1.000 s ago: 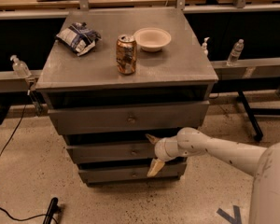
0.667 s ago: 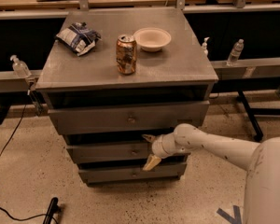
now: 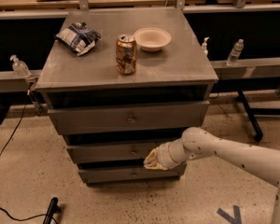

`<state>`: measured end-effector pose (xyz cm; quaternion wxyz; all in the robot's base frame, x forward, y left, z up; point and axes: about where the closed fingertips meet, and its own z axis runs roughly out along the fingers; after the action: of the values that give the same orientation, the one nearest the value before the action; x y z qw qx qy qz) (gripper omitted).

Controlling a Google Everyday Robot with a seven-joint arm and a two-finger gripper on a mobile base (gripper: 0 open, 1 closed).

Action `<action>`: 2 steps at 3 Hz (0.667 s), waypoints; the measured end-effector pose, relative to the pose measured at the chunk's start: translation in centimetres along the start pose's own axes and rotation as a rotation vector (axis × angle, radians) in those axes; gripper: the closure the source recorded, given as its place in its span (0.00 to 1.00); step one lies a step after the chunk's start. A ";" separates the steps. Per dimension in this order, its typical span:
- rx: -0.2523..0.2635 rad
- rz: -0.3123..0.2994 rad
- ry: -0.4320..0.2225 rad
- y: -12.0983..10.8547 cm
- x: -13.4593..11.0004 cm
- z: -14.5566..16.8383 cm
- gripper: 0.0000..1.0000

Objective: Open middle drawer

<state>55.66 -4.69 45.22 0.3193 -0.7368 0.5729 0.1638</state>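
One gripper [image 3: 151,159] at grey middle drawer [image 3: 102,152]

The cabinet [image 3: 177,64] has 3 drawer fronts stacked: the top drawer [image 3: 93,120], the middle drawer [image 3: 107,151] below it, and the bottom drawer [image 3: 112,174] lowest. On the cabinet top, the can [image 3: 126,54] stands front centre, the bowl [image 3: 152,38] behind and right of it, and the bag [image 3: 78,37] rear left. The gripper [image 3: 150,160] is before the middle drawer's lower edge, just right of its knob [image 3: 134,150]. 1 bottle [image 3: 20,67] stands left of the cabinet.
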 end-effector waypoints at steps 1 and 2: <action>-0.080 -0.013 0.012 4.6 -0.3 -2.0 0.74; -0.087 0.012 0.062 6.9 -0.2 -3.4 0.54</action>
<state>48.63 -7.75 45.94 0.2683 -0.7512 0.5793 0.1676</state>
